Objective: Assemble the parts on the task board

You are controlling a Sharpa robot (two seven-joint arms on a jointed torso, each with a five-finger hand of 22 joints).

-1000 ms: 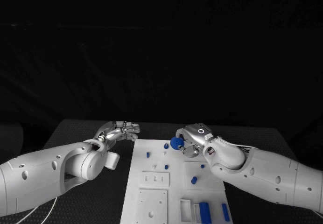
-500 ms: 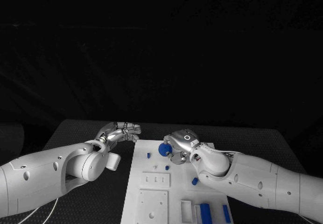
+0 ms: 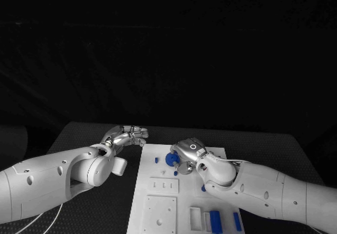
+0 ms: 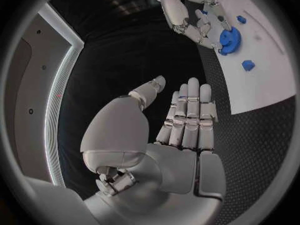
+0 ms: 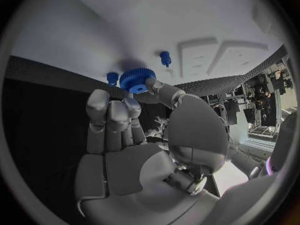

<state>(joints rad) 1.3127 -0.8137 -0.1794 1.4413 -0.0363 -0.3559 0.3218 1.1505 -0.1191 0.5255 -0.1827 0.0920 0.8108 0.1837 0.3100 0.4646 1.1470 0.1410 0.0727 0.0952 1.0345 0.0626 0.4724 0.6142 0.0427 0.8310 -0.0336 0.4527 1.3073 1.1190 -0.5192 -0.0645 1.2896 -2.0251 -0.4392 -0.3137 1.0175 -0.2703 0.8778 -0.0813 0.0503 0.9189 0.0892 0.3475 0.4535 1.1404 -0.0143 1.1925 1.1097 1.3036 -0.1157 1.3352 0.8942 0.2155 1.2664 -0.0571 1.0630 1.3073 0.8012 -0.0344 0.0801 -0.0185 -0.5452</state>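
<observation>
A blue gear (image 3: pixel 171 158) is pinched at the fingertips of the right hand (image 3: pixel 187 152), held just above the far end of the white task board (image 3: pixel 158 195), with small blue pegs (image 5: pixel 165 57) standing in the board just beyond those fingertips. Compared with a second ago, the gear and right hand are shifted toward the board's left edge. The left hand (image 3: pixel 128 136) is kept over the black table (image 3: pixel 84 139) beside the board, fingers straight and pressed together, nothing held.
</observation>
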